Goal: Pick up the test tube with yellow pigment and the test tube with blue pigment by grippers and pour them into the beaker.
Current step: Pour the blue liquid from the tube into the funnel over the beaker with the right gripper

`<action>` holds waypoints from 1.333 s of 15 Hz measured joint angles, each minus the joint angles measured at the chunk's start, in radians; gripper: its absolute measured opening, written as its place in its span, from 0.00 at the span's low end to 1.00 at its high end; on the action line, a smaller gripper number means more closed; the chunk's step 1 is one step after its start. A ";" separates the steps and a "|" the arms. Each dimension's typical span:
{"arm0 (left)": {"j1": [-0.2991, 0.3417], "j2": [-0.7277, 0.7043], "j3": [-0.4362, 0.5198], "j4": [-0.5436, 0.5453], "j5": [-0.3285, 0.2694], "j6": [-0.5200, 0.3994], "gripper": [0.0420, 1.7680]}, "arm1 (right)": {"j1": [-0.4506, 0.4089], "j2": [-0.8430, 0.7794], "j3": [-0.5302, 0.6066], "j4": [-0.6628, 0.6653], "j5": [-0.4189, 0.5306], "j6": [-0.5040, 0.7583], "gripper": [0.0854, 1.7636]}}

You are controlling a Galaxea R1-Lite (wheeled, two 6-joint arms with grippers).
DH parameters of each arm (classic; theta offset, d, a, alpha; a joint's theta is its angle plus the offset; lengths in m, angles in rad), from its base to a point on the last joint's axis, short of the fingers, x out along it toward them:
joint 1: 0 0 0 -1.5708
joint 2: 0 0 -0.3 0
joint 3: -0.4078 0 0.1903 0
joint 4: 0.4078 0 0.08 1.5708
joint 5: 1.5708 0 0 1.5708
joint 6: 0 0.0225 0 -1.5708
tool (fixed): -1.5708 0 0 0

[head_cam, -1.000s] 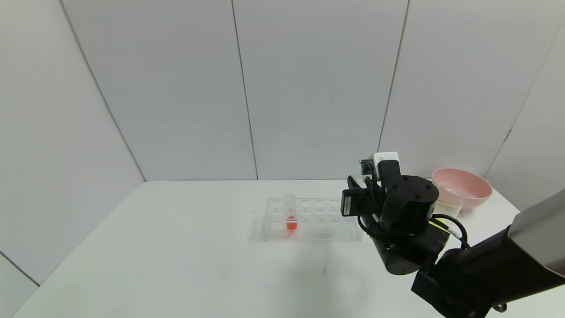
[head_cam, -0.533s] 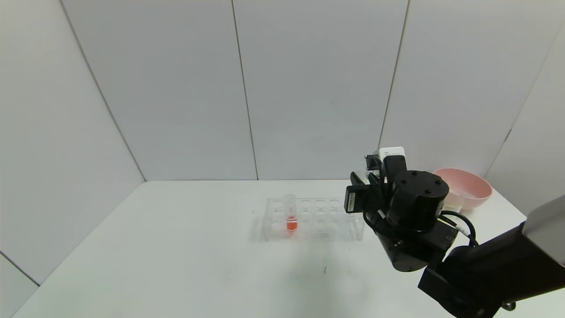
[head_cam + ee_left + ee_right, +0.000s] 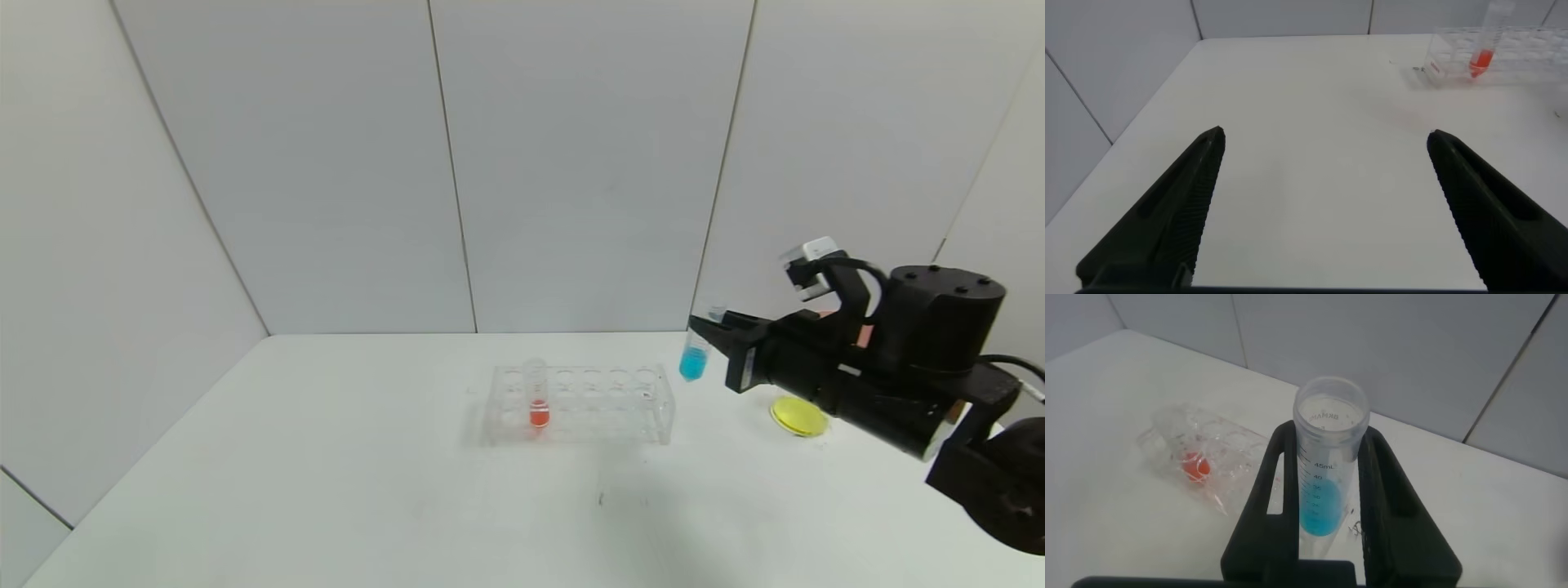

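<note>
While our right hand is clamped on the test tube with blue pigment, we hold it in the air just right of the tube rack, tilted slightly, blue liquid in its lower part. The beaker, yellow liquid at its bottom, sits on the desk under the right arm. A red-orange tube stands upright in the rack. Our left hand hovers over the desk's left side, fingers wide apart.
</note>
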 joint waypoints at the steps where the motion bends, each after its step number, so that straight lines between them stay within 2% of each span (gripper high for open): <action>1: 0.000 0.000 0.000 0.000 0.000 0.000 1.00 | -0.057 -0.027 0.011 0.026 0.086 0.000 0.24; 5: -0.001 0.000 0.000 0.000 0.000 0.000 1.00 | -0.288 -0.095 0.029 0.132 0.396 -0.041 0.24; 8: -0.001 0.000 0.000 0.000 0.000 0.000 1.00 | -0.450 -0.113 0.018 0.249 0.599 -0.172 0.24; 10: -0.001 0.000 0.000 0.000 0.000 0.000 1.00 | -0.537 -0.118 -0.015 0.393 0.685 -0.284 0.24; 13: 0.000 0.000 0.000 0.000 0.000 0.000 1.00 | -0.621 -0.117 -0.114 0.667 0.721 -0.450 0.24; 17: 0.000 0.000 0.000 0.000 0.000 0.000 1.00 | -0.703 -0.106 -0.298 1.041 0.733 -0.732 0.24; 20: 0.000 0.000 0.000 0.000 0.000 0.000 1.00 | -0.734 -0.078 -0.422 1.150 0.739 -0.797 0.24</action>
